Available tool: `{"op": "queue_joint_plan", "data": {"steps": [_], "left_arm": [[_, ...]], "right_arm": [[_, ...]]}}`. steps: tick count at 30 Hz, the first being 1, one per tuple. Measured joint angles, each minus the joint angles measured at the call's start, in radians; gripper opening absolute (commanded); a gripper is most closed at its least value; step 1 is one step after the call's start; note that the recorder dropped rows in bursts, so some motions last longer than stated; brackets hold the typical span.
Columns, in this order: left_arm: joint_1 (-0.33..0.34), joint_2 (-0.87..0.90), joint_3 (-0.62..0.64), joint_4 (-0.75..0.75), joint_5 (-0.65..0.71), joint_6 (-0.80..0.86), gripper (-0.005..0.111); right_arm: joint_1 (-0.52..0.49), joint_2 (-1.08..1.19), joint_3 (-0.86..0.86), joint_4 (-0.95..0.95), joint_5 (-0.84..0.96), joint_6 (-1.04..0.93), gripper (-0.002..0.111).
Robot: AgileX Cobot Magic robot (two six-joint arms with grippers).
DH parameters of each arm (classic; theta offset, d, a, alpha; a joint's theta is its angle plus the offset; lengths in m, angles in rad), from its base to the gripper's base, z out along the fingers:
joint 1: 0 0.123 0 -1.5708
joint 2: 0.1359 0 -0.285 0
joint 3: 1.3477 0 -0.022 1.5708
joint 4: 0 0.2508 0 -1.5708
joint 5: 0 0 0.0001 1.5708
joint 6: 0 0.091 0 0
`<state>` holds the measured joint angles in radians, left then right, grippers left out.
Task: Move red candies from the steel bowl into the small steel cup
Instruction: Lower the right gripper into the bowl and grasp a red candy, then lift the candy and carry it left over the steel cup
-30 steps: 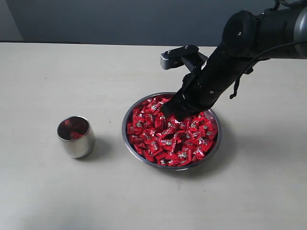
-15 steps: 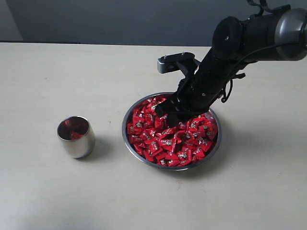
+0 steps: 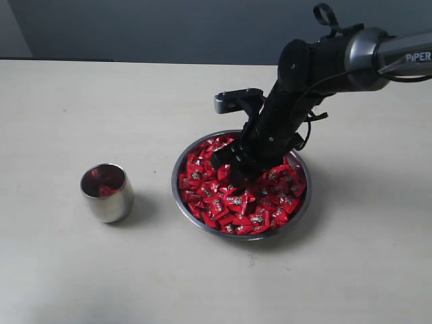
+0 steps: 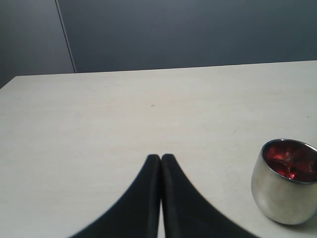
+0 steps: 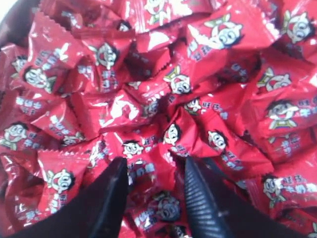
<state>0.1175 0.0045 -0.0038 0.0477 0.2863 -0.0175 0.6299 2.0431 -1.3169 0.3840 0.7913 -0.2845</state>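
**A:** Right claw is nose-down in the steel bowl, jaws spread apart and dug into the red candies. One wrapper sits in the gap between the two fingers, but they aren't clamped on it as far as I can see.

**B:** And the other one?

**A:** Left claw is pinched fully together with nothing in it, out over the desk. The small steel cup is near it, off to one side.

**B:** Where's the cup compared to the bowl?

**A:** Upright on the desk, left of the bowl from where I'm standing, with a clear gap between them. There's some red down inside it, looks like a few candies. The bowl is heaped nearly to the rim.
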Motion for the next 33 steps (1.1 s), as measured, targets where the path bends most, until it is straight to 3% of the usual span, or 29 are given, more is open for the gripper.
{"op": "queue_joint_plan", "data": {"steps": [22, 27, 30, 33], "left_arm": [[0.0, 0.0, 0.0, 0.0, 0.0, 0.0, 0.0], [0.0, 0.0, 0.0, 0.0, 0.0, 0.0, 0.0], [0.0, 0.0, 0.0, 0.0, 0.0, 0.0, 0.0], [0.0, 0.0, 0.0, 0.0, 0.0, 0.0, 0.0]], "right_arm": [[0.001, 0.029, 0.0, 0.201, 0.033, 0.013, 0.037], [0.001, 0.029, 0.0, 0.219, 0.033, 0.013, 0.01], [0.001, 0.029, 0.0, 0.22, 0.033, 0.006, 0.0], [0.001, 0.029, 0.0, 0.221, 0.033, -0.01, -0.001]]}}
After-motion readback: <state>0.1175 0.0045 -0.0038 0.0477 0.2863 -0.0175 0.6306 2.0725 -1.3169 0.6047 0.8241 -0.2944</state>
